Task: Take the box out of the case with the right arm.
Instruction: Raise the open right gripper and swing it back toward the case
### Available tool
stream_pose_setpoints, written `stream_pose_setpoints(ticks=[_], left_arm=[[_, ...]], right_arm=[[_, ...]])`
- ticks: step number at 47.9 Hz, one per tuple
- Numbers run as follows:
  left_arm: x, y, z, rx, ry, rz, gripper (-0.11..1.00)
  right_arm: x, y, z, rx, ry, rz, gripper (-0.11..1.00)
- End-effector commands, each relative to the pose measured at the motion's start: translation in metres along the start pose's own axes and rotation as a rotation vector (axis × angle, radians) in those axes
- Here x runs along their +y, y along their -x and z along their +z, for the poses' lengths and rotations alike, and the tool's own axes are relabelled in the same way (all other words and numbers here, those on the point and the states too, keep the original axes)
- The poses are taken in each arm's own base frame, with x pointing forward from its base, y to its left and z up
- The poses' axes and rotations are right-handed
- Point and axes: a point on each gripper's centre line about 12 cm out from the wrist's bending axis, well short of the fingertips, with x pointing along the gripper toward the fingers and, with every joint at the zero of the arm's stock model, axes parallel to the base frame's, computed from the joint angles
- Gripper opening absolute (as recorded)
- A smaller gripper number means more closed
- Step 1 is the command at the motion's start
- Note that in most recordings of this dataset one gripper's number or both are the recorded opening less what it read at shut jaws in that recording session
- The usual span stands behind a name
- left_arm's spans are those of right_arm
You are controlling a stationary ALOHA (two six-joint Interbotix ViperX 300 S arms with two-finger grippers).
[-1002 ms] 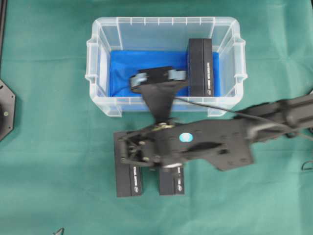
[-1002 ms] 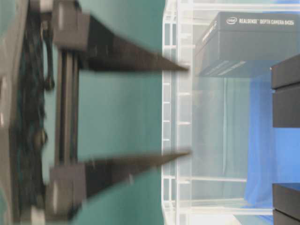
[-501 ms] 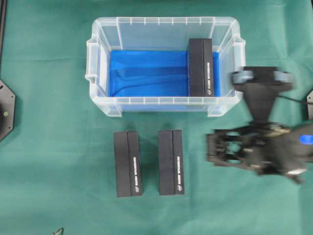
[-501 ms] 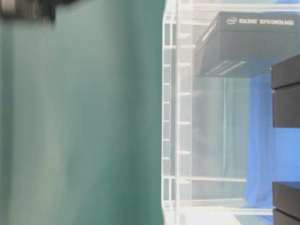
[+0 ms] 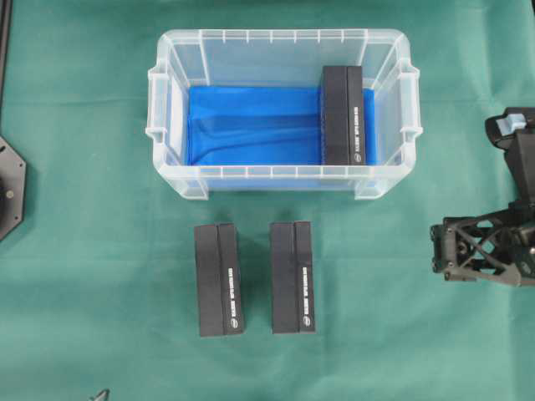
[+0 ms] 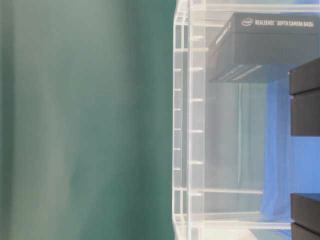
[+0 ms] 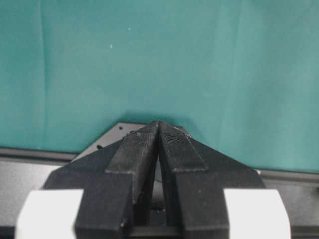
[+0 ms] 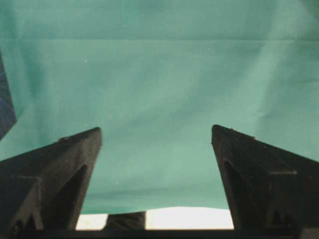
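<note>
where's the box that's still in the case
In the overhead view the box stands at the right end of the case, on the blue lining, close to the right wall.

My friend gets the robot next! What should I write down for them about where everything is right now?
Right gripper: open, empty, over bare green cloth at the right side of the table, away from the case.
Left gripper: fingers shut, holding nothing.
Two black boxes sit side by side on the cloth in front of the case: left one, right one.
One box is in the case, at its right end on the blue lining.
Left to do: take that box out with the right arm.
</note>
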Motion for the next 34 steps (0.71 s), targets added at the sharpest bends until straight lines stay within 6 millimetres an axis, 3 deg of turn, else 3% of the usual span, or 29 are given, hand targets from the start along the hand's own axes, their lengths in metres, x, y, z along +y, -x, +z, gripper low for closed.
stream_pose_setpoints(ticks=[1, 15, 24, 34], left_arm=[[0.000, 0.001, 0.003, -0.008, -0.003, 0.001, 0.00], [0.000, 0.001, 0.003, -0.006, -0.003, 0.002, 0.00], [0.000, 0.001, 0.003, -0.006, -0.003, 0.002, 0.00], [0.000, 0.001, 0.003, -0.006, -0.003, 0.002, 0.00]], right_arm=[[0.000, 0.008, 0.000, 0.015, 0.004, 0.027, 0.88], [0.003, 0.007, 0.010, -0.006, -0.005, 0.039, 0.88], [0.005, 0.004, 0.036, -0.015, 0.021, 0.037, 0.88], [0.007, 0.002, 0.080, -0.032, 0.029, 0.033, 0.88]])
